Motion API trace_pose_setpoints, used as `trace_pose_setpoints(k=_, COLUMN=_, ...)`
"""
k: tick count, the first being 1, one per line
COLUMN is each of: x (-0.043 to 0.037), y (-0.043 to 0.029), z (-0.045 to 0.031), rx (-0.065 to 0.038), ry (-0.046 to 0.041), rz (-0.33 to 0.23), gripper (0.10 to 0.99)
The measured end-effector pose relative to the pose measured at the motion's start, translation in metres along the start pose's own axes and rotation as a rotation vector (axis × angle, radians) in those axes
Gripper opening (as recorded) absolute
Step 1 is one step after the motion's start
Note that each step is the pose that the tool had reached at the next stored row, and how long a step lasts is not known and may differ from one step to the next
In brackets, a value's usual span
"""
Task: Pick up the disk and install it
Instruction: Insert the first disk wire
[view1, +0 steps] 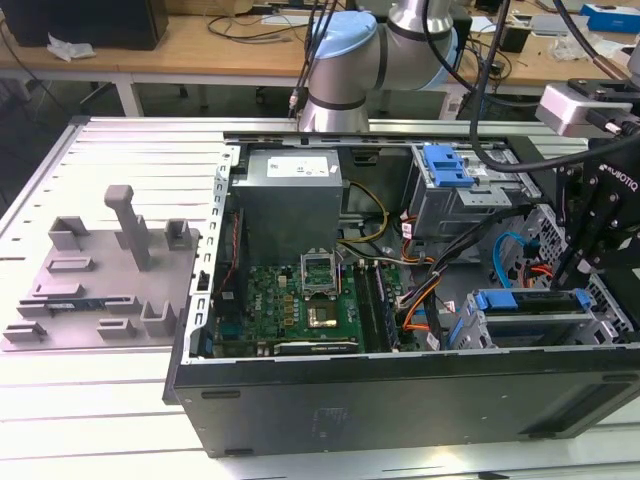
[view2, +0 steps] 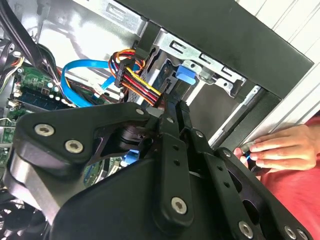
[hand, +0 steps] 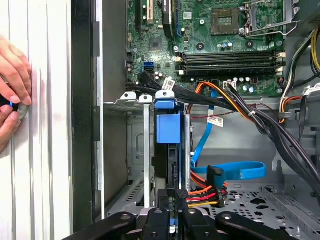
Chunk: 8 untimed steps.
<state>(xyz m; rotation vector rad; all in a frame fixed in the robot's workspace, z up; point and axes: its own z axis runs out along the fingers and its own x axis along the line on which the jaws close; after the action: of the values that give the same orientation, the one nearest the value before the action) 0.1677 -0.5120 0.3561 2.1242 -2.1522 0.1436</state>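
Note:
The disk (view1: 530, 300) stands edge-up in the silver drive cage at the front corner of the open computer case, on the exterior view's right. In both wrist views its blue carrier tab (hand: 167, 127) (view2: 185, 76) sticks out of the cage slot. My gripper (view1: 572, 275) hangs right over that cage. Its black fingers are at the disk's outer edge. I cannot tell whether they touch it.
A person's hand (hand: 12, 85) (view2: 280, 150) rests on the table beside the case. A blue data cable (hand: 235, 170) and coloured power leads (view2: 140, 80) lie beside the cage. Further into the case are the motherboard (view1: 300, 300), the grey power-supply box (view1: 290, 200) and a second, blue-latched cage (view1: 447, 165). A grey fixture plate (view1: 100, 270) lies at the exterior view's left.

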Motion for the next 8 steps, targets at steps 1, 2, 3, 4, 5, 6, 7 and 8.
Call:
trace_pose_setpoints(k=1, x=0.0, y=0.0, z=-0.0001, rx=0.0, ry=0.0001, rz=0.0, gripper=0.165)
trace_pose_setpoints(k=2, x=0.0, y=0.0, z=-0.0001, rx=0.0, ry=0.0001, rz=0.0, gripper=0.165)
trace_pose_setpoints(k=3, x=0.0, y=0.0, z=0.0, rx=0.0, ry=0.0, rz=0.0, gripper=0.165)
trace_pose_setpoints(k=4, x=0.0, y=0.0, z=0.0, rx=0.0, ry=-0.0002, rz=0.0, gripper=0.165)
trace_pose_setpoints(k=5, x=0.0, y=0.0, z=0.0, rx=0.0, ry=-0.0003, rz=0.0, gripper=0.165)
trace_pose_setpoints(k=6, x=-0.0002, y=0.0, z=-0.0002, rx=0.0, ry=-0.0001, rz=0.0, gripper=0.165)
trace_pose_setpoints(k=7, x=-0.0006, y=0.0, z=-0.0002, rx=0.0, ry=-0.0001, rz=0.0, gripper=0.165)
trace_pose_setpoints(k=8, x=-0.0017, y=0.0, z=-0.0004, rx=0.0, ry=-0.0001, rz=0.0, gripper=0.165)
